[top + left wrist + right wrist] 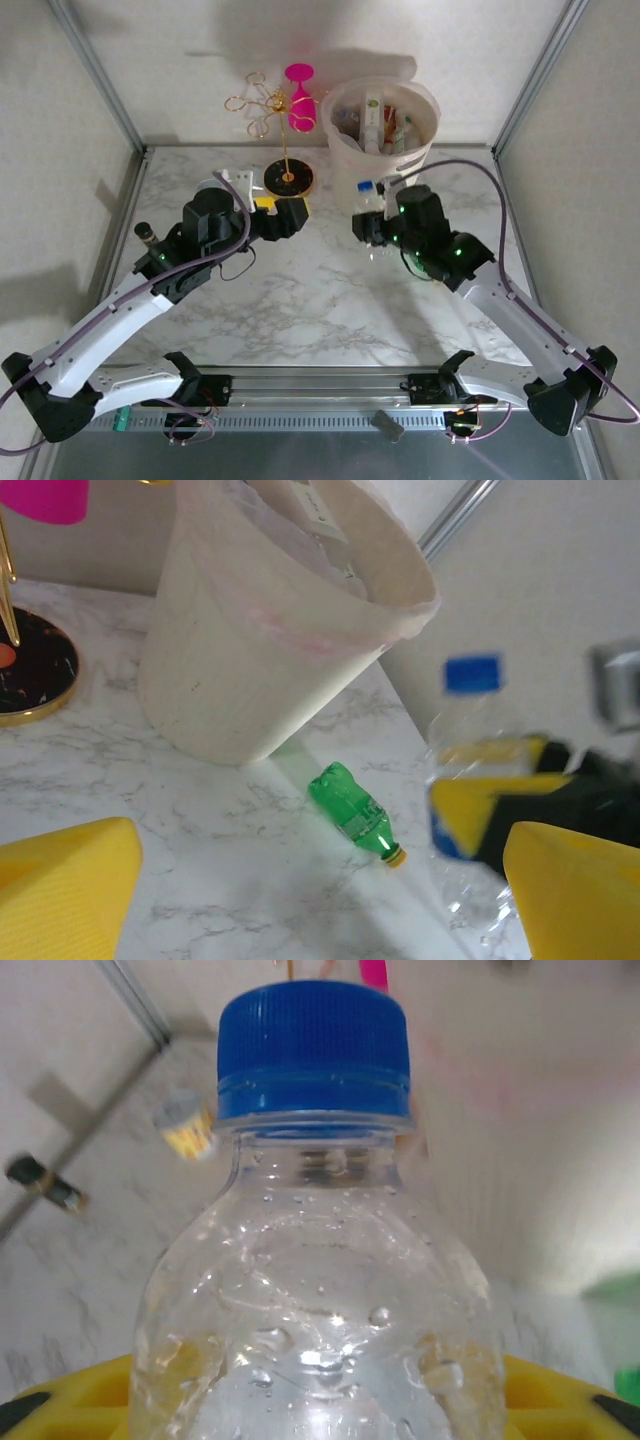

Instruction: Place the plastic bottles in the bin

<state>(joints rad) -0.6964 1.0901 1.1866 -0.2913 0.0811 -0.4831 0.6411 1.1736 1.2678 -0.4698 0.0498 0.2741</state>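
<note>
- Clear bottle (320, 1260) with the blue cap (313, 1045) is the piece in hand. My right gripper (366, 226) is clamped on its body, with yellow fingers (570, 1400) on both flanks, just in front of the bin (432, 115).
- It stands upright, long axis near vertical, cap on top.
- I judge this to be the carry step: the grasp is made, the drop is not yet done.
- Next I need to lift it above the rim, swing over the mouth and let go. The bin already holds several bottles.
- My left gripper (295, 213) is spread wide, holding nothing, and faces the bin.
- A green bottle (350, 810) lies on its side on the marble table (300, 300) just beside the bin's foot, with its base toward the bin and its cap pointing away. It is likely my next pick.
</note>
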